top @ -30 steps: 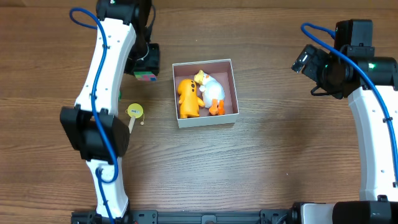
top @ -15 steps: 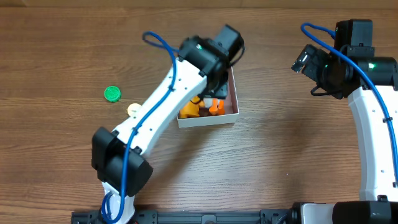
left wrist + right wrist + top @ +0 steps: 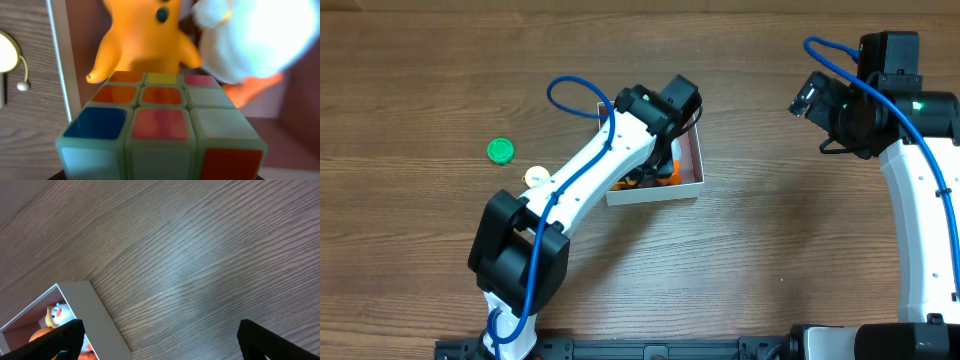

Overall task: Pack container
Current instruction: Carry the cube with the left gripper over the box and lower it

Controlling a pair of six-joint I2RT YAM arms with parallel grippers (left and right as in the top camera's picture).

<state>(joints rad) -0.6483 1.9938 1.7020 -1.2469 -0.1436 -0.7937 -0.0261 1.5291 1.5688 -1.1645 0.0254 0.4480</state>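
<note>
The left claw [image 3: 663, 140], fingers hidden, seems clamped on a colour cube [image 3: 160, 125] over the container [image 3: 692, 182], just above centre in the overhead frame; the right claw [image 3: 160, 337] hangs spread wide, empty. Thin cardboard, probably light, sliding easily, walls flexing: pinch one wall at the rim. No readable writing.

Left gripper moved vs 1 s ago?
Yes. In the overhead view the left gripper went from the table left of the container rightward to over its inside, carrying the puzzle cube.
</note>
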